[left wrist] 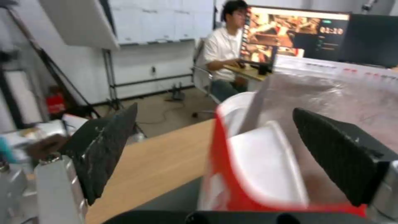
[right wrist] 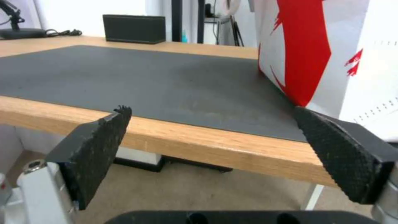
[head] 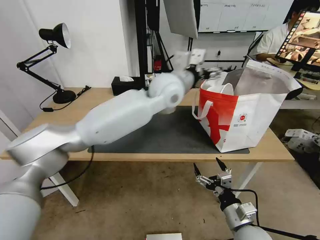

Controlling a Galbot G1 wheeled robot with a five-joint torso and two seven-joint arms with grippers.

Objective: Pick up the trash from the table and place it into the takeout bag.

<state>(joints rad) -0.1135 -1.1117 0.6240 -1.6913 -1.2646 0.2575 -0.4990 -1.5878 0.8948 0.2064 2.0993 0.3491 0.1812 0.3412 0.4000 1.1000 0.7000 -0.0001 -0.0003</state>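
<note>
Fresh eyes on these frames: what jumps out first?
The left arm, stretched across the table with its left pincer open at the mouth of the takeout bag. That red-and-white bag stands on the dark mat at the table's right end, a white container already inside. The right pincer is held open in front of the table's front edge.

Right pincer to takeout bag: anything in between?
Right pincer is held open in front of the table edge; that edge and bare mat lie before the takeout bag.
</note>
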